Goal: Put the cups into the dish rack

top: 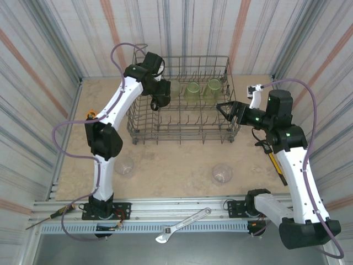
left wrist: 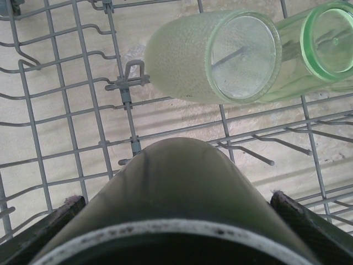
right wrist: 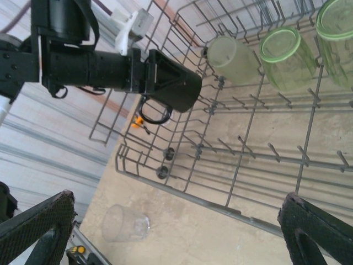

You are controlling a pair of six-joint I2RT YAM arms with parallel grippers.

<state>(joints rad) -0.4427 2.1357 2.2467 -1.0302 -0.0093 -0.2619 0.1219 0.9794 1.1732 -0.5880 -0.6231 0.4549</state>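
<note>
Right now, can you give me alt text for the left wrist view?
The left gripper holds a black cup over the wire floor of the dish rack, a finger at each side. Beyond it, at upper right, a frosted pale-green cup and a brighter green cup sit side by side in the rack.

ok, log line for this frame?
left pincer: shut on black cup, over rack | right pincer: open, empty, at rack's right end | rack: three cups | table: two clear cups
</note>
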